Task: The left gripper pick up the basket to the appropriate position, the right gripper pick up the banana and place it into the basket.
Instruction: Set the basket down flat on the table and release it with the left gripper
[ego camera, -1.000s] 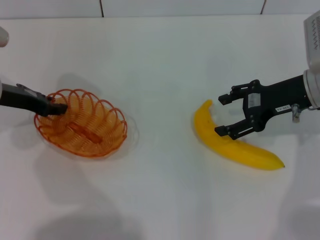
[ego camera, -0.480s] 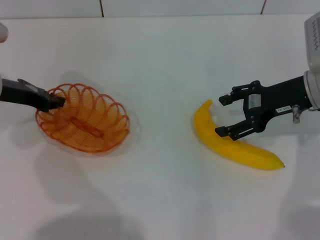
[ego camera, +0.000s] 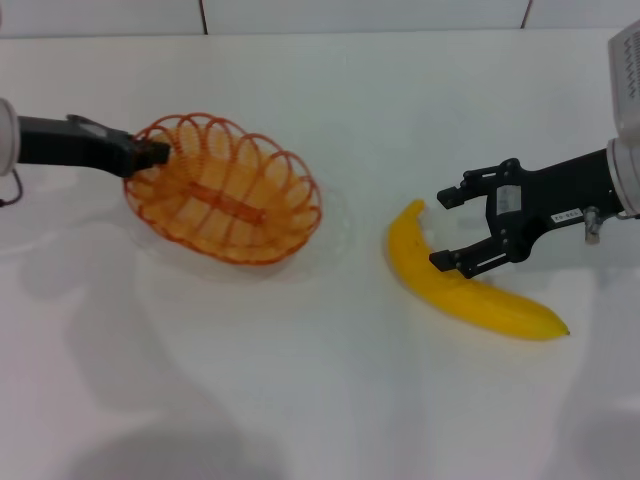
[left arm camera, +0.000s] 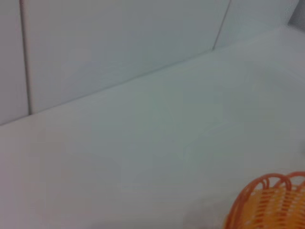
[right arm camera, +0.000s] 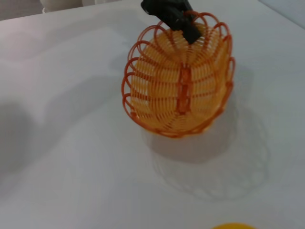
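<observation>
Left pincer [ego camera: 155,155] grips basket [ego camera: 225,190] rim, upper left, lifted off table [ego camera: 320,400]. Right pincer [ego camera: 445,228] wide over banana [ego camera: 470,290], centre right. Next: close on banana.

You're looking at a bare lab-style test bench: a plain white tabletop [ego camera: 320,400] backed by white wall panels [ego camera: 360,14] along the frame's top

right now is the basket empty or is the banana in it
Empty. The basket, held at its rim by the left gripper, shows only wicker; the banana lies on the table.
</observation>
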